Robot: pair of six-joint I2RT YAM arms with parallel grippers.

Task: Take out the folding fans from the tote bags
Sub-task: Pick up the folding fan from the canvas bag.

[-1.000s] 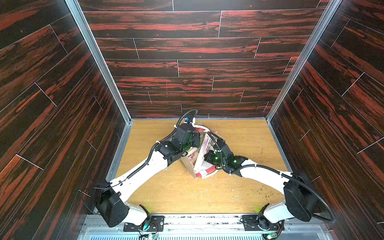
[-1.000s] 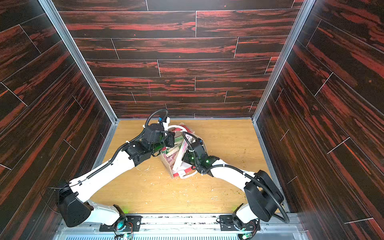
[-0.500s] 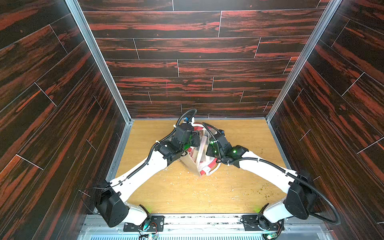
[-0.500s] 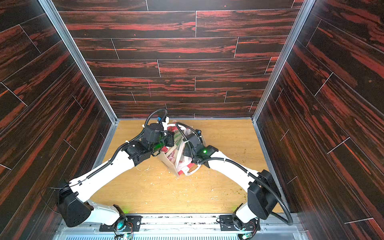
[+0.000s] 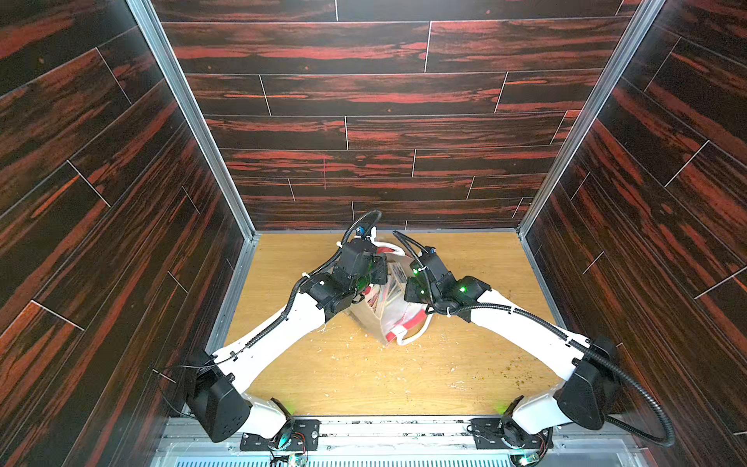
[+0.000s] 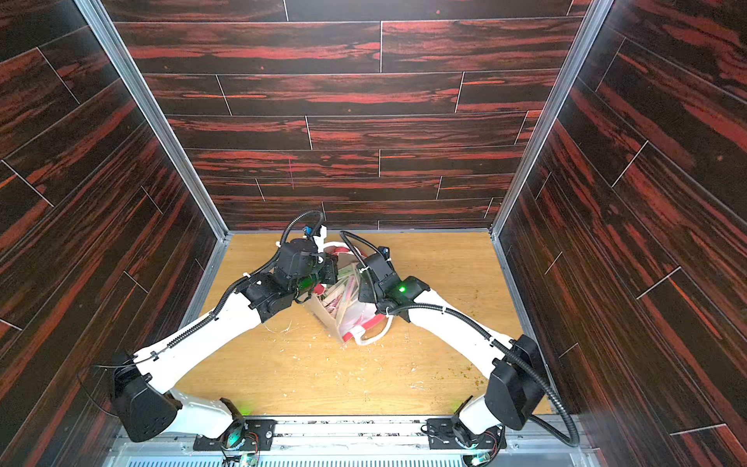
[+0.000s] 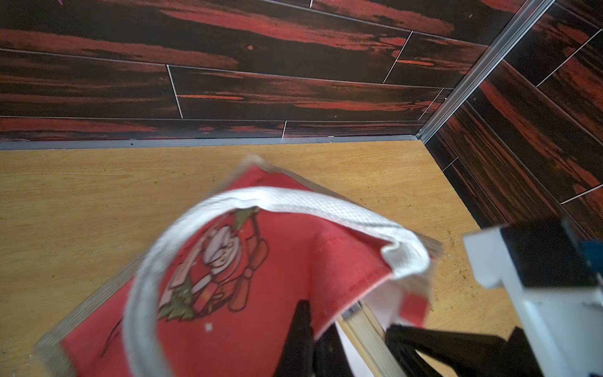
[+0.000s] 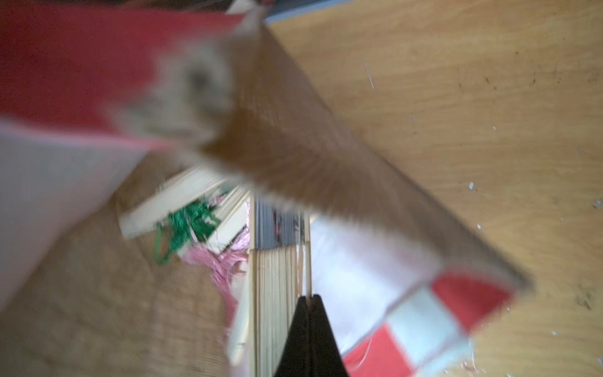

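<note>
The tote bag (image 5: 374, 323) (image 6: 332, 319), tan burlap with red panels and white rope handles, stands tilted mid-table. Pale folding fans (image 6: 343, 293) (image 5: 382, 297) crowd its mouth. My left gripper (image 7: 315, 329) (image 6: 329, 271) is shut on the rim of the bag's red printed panel (image 7: 261, 293). A white handle (image 7: 261, 199) arches over that panel. My right gripper (image 8: 308, 298) (image 6: 364, 291) reaches into the bag and is shut on the thin outer slat of one folding fan (image 8: 277, 293). Green (image 8: 186, 225) and pink (image 8: 225, 261) tassels lie deeper inside.
Dark wood-patterned walls close in the light wooden table (image 5: 404, 376) on three sides. Pale shavings (image 5: 339, 356) are scattered in front of the bag. My two wrists stand close together over the bag's mouth.
My right gripper has drawn back and up from the bag's near end while still shut. The bag has tipped and shifted with it. The left gripper has held its grip in place.
</note>
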